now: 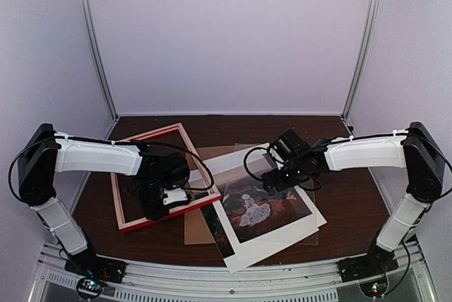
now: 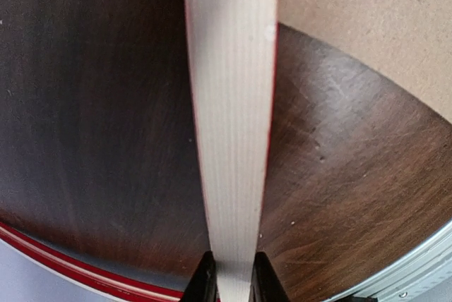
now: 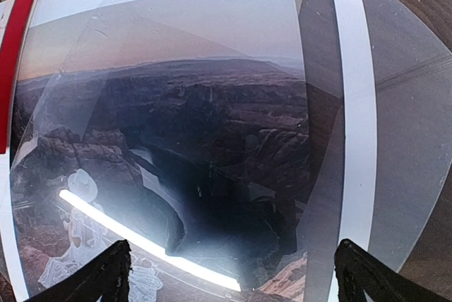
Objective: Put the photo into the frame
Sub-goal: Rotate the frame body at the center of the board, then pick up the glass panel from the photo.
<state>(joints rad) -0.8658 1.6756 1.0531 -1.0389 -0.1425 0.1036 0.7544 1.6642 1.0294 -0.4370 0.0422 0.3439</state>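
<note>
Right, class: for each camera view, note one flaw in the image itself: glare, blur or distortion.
Right wrist: a white streak of glare crosses the photo under the clear sheet. Left wrist: the frame rail looks slightly blurred, and the table edge bows. Top external: even light, soft shadows.

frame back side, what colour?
Pale wood grain, with red along the edges of the frame. The left wrist view shows it best.

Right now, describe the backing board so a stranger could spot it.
On the dark table, look between the red frame and the photo. The backing board lies flat, partly under the photo: plain tan, no picture, no red edge.
</note>
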